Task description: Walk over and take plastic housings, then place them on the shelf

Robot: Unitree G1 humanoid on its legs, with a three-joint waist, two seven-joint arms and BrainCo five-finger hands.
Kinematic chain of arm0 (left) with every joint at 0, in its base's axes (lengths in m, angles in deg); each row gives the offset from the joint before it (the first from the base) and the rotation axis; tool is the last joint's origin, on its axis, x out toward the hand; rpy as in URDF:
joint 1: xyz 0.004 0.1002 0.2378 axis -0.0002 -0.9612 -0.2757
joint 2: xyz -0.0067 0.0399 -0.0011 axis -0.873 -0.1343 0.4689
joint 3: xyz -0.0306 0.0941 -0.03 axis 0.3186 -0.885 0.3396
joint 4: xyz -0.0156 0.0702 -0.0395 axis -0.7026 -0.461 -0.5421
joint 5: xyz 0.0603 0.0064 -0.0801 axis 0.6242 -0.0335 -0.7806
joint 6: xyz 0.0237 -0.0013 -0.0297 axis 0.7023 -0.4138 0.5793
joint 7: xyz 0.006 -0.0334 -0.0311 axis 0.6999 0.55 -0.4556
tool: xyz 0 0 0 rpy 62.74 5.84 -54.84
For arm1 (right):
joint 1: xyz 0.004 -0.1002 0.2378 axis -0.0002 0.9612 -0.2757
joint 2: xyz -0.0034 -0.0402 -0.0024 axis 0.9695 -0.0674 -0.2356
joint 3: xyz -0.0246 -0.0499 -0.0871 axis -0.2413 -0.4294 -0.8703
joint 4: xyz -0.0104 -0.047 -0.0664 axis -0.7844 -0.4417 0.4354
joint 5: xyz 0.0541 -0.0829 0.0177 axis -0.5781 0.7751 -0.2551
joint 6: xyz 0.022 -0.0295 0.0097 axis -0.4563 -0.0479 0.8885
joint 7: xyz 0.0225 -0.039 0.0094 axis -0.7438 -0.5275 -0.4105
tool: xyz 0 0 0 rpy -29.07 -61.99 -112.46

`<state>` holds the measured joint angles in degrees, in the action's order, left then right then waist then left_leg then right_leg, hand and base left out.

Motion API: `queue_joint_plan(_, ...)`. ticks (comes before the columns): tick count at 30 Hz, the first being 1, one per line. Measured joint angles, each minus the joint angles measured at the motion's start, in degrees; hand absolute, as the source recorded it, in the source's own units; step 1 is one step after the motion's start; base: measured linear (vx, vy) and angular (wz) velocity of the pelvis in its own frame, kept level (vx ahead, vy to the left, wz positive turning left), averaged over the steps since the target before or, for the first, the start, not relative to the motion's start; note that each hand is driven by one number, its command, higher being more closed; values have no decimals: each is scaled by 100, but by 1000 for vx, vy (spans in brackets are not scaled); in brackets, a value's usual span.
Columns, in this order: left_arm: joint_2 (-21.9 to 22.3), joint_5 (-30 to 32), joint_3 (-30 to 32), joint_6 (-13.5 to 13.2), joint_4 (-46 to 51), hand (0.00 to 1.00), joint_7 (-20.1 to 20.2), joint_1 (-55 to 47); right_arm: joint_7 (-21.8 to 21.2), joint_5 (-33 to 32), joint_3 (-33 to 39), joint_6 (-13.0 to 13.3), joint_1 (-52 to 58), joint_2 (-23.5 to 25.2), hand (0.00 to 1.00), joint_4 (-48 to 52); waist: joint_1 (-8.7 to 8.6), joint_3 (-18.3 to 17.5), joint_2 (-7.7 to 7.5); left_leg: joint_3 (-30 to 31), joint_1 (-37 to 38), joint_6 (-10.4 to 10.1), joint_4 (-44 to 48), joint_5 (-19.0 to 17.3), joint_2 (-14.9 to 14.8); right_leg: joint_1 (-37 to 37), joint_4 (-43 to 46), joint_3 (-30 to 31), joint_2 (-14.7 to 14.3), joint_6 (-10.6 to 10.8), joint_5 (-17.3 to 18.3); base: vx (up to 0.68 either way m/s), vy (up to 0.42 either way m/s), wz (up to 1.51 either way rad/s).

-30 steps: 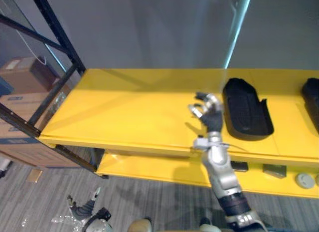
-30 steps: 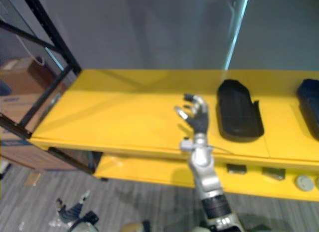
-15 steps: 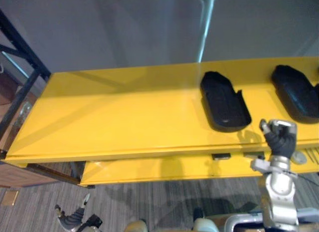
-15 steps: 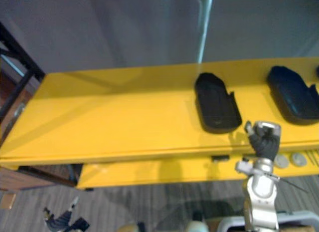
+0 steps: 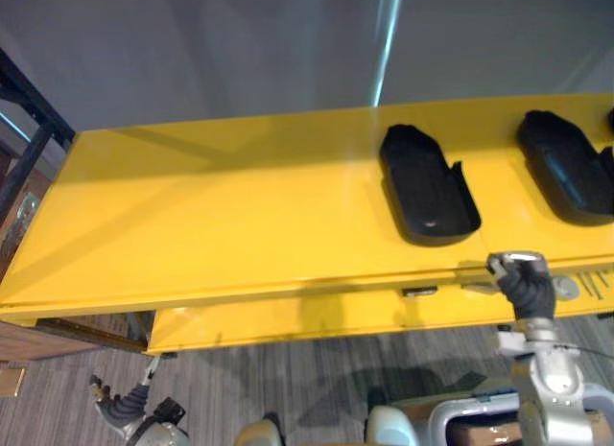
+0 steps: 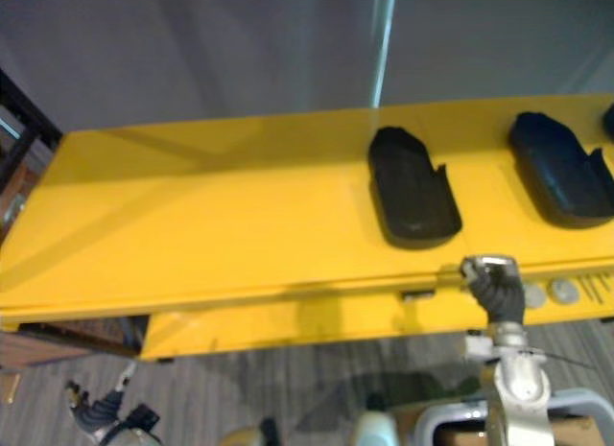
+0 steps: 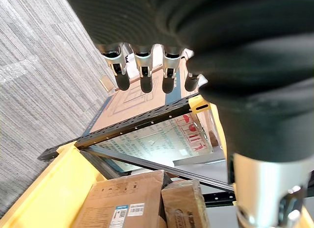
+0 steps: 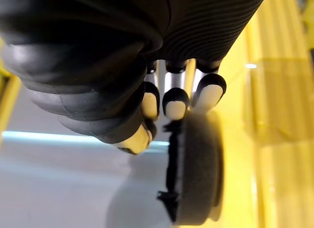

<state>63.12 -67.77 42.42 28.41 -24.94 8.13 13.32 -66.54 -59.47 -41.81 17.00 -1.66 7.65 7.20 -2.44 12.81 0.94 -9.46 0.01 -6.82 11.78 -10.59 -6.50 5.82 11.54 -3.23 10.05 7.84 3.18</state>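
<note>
Black plastic housing (image 5: 427,187) and a second housing (image 5: 566,168) lie flat and apart on the yellow shelf (image 5: 211,216), toward its right end. The bare left end, I judge, is kept for more. My right hand (image 5: 523,285) hangs at the shelf's front lip, fingers (image 8: 175,101) curled on nothing. My left hand (image 5: 120,408) dangles below the shelf, fingers slack. Labels on the cardboard boxes (image 7: 127,208) beside the shelf are too small to read.
</note>
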Motion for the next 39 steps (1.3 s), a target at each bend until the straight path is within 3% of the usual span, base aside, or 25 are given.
queue_joint_plan(14, -2, -9, -69, 207, -46, 0, 27, -106, -126, 20, -293, -2, -529, -1, 100, -797, 88, 16, -27, 155, 0, 33, 18, -1, 51, -148, 24, -159, 63, 30, 41, -8, -2, 5)
queue_joint_plan(19, -40, -526, -87, 636, -513, 0, 973, -150, -103, 219, -291, -2, -889, -19, 100, -1063, 155, 16, -25, 275, 3, 88, -3, 37, 146, -198, 23, -267, 133, 46, 52, 18, 7, 14)
queue_joint_plan(25, -200, -1094, -262, 1382, -1442, 0, 2388, -312, -210, 241, -290, -2, -1398, -182, 100, -1348, 176, 19, 1, 293, 12, 119, -6, 64, 192, -206, 31, -293, 211, 59, 45, 1, 5, 1)
queue_joint_plan(28, -202, -1315, -350, 1797, -1845, 0, 3080, -319, -256, 326, -290, -5, -1602, -346, 100, -1506, 175, 55, 94, 303, 25, 124, -9, 93, 211, -206, 76, -305, 249, 65, 49, -27, 5, 1)
queue_joint_plan(33, -201, -1423, -516, 2040, -2325, 0, 3471, -337, -243, 477, -289, -118, -1884, -513, 100, -1802, 170, -1, 269, 327, 49, 111, -85, 155, 222, -204, 120, -331, 270, 74, 50, -43, -6, 2)
queue_joint_plan(39, -203, -1515, -508, 2164, -2646, 0, 3603, -420, -175, 682, -271, -156, -2099, -554, 100, -2139, 168, 0, 293, 388, 68, 99, -187, 252, 239, -206, 153, -404, 295, 74, 51, -35, -13, 6)
